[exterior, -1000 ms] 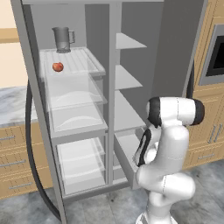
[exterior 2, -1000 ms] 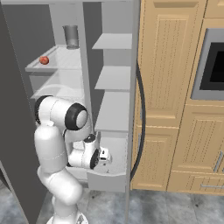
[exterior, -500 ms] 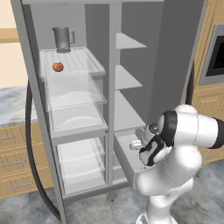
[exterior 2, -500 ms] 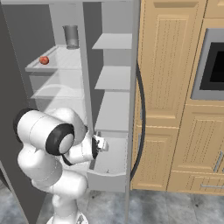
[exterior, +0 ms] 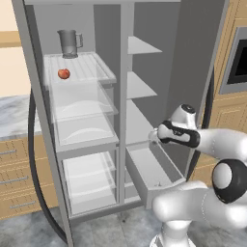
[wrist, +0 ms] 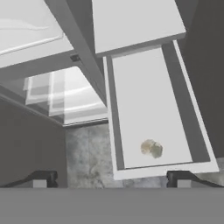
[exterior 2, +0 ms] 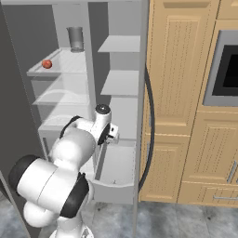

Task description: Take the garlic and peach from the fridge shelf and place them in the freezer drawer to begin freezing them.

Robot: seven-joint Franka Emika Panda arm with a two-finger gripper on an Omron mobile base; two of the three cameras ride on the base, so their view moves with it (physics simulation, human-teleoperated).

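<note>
Garlic lay loose on the floor of the freezer drawer, directly below your pincer and close to the drawer's front wall. Your pincer was spread wide and held nothing: in the hand view its two dark fingertips sat far apart at the bottom, one beyond the drawer's left wall, the other under the drawer's front right corner, with the bulb between them and well clear of both.

From the left base view you had the pincer hanging above the pulled-out freezer drawer, pointing down into it, with the arm folded behind it. In the right base view the hand stood over the drawer in the same way.

Just beyond the pincer, a plain grey shelf sat over the back of the drawer. To its left stood the fridge's centre divider, and past that the clear bins.

Farther out, up and to the left of the pincer, the peach rested on the ribbed fridge shelf, near its left front edge. You could see the same peach in the right base view. A grey pitcher stood behind it at the back of that shelf, apart from the fruit.
</note>
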